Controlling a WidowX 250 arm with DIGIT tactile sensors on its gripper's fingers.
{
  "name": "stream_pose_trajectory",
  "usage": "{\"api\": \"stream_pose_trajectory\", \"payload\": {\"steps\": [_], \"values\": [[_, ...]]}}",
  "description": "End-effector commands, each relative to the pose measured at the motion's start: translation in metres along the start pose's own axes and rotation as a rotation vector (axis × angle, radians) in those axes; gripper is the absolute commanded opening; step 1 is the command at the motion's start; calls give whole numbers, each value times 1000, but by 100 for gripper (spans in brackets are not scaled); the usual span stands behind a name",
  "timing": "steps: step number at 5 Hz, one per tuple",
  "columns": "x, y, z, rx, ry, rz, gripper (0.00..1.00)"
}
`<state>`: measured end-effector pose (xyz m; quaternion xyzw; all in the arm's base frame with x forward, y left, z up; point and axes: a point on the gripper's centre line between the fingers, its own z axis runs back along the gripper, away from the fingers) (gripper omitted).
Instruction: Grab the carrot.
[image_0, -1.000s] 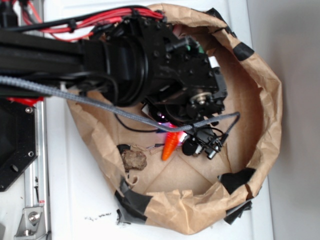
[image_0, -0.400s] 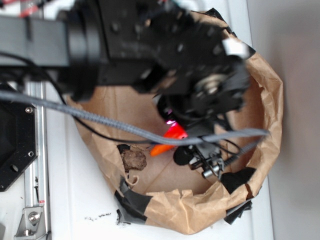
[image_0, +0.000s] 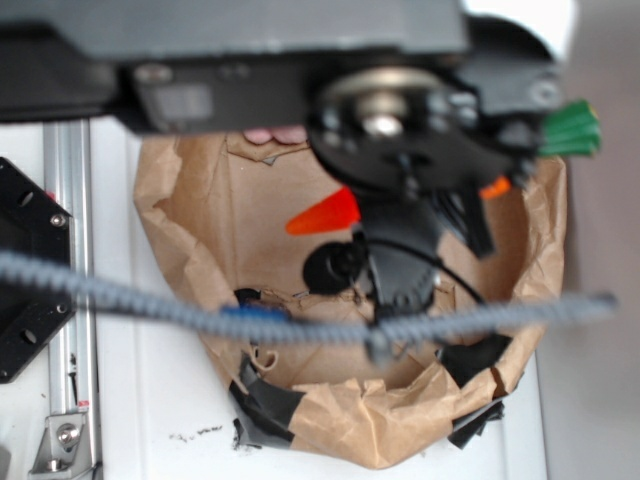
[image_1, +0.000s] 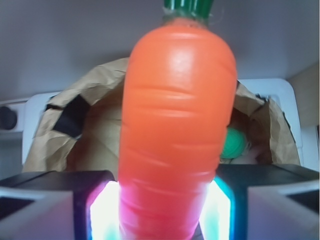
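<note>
Now tool (image_1: 165, 210) clamps carrot (image_1: 177, 125) (above bag (image_0: 400, 430)).

Orange carrot (image_1: 175, 130), green stem (image_1: 188, 7); brown paper bag (image_0: 350, 430); green ball (image_1: 234, 144).

From my exterior feed the arm (image_0: 250, 40) fills the top, blurred and close to the lens, with the end effector (image_0: 410, 190) over the brown paper bag (image_0: 350, 430). The carrot (image_0: 325, 214) is clamped crosswise in it, orange tip poking out left and green stem (image_0: 570, 130) right. A blurred grey braided cable (image_0: 300, 325) sags across the bag on the white desk (image_0: 150, 400).
</note>
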<state>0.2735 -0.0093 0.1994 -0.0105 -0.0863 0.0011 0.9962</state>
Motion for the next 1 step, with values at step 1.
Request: {"api": "stream_pose_trajectory", "payload": {"steps": [1], "values": [[-11, -10, 25, 30, -75, -25, 0]]}}
